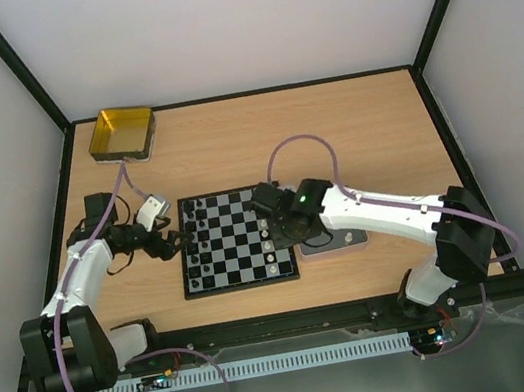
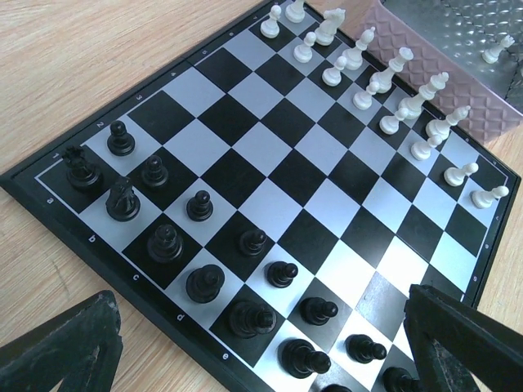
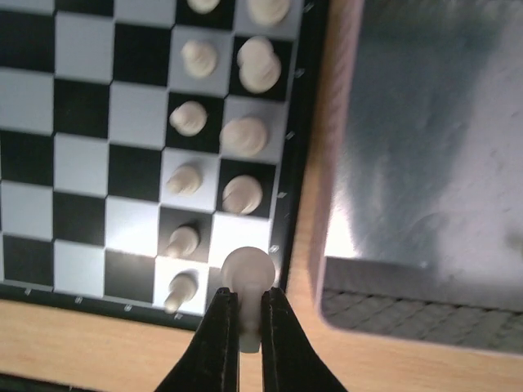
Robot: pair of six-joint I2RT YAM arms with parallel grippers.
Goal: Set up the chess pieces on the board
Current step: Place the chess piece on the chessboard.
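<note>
**Right wrist view: a white back-row piece is nearly home, and one more waits in the tray**

A white piece [image 3: 248, 268] is pinched between the closed fingers of the right tool [image 3: 249, 298] at the bottom centre of the frame. It is over the lower right corner of the board [image 3: 82, 163]. I cannot tell whether its base touches the square. Above it, the white pieces [image 3: 244, 135] run up the frame in two files along the board's right edge, one to a square as far as shows.

In the left wrist view the black pieces [image 2: 165, 242] fill two rows along the board's lower left side, though the bottom of the frame cuts off the end of those rows. The white rows line the upper right side, and the middle squares are bare.

The left tool [image 2: 260, 298] hangs over the black side with its fingers spread wide at the two bottom corners of that view, holding nothing.

Just beside the board, the silver tray [image 3: 425, 122] holds a lone white piece [image 2: 497, 47], seen at the upper right of the left wrist view. In the top external view a yellow tin [image 1: 122, 132] stands on the counter [image 1: 350, 119] at the upper left, well apart from the board.

By my reading the setup is almost done. What remains is to set down the held piece, then move the one in the tray to whichever white square is open.
</note>
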